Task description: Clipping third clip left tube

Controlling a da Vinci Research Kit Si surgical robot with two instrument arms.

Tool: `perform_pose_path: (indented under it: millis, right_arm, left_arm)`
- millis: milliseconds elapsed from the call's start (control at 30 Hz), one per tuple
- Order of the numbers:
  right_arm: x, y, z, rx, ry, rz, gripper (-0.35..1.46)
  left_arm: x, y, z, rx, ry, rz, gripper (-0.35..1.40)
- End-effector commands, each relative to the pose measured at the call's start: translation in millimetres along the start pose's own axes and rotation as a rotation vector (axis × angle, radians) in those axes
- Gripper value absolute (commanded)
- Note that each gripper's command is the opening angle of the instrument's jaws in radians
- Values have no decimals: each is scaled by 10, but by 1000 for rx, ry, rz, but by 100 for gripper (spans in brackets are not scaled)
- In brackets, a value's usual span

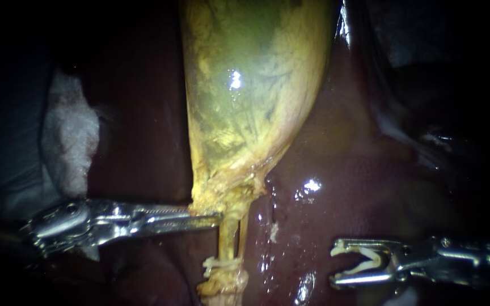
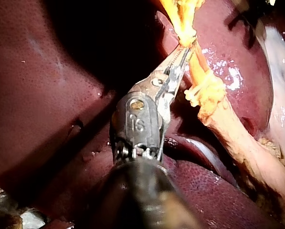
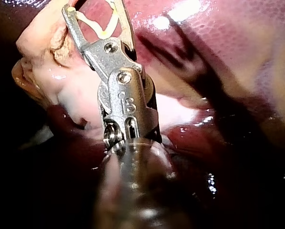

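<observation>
- At the narrow near end of the gallbladder (image 1: 250, 85), the left tube (image 1: 228, 232) begins and runs toward the near side, thin and yellow.
- Just to its right a second, thinner strand runs along the same direction, very close to it.
- Further to the near side, a closed clip (image 1: 220, 263) of pale white colour sits across the left tube, and thicker yellow tissue is bunched just behind it. How many clips are there I cannot tell.
- The left instrument (image 1: 214, 218) comes in from the left, and its long toothed jaws are pressed together on the gallbladder at its narrow end, right where the tube begins.
- The right instrument (image 1: 338, 263) is on the right side, well apart from the tube, with its tips pointing left toward it.
- Its jaws stand wide, but an open clip (image 1: 364, 262) lies between them and touches both, so they are holding it.
- All around is the liver (image 1: 341, 187), dark red and wet, with bright spots of light on it.
- Far on the left, beyond the left instrument, lies a white piece of gauze (image 1: 69, 136).
</observation>
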Motion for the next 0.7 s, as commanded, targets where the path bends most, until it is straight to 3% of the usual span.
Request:
perform_pose_path:
  millis: [33,500,700]
  right_arm:
    - [0,0,0,0,0,0,53]
    - [0,2,9,-7,-1,0,53]
    - [1,2,23,-9,17,0,52]
  left_arm:
    - [0,0,0,-1,0,0,-35]
    - [0,1,-3,-2,-1,1,-35]
    - [3,1,-26,6,1,-2,-35]
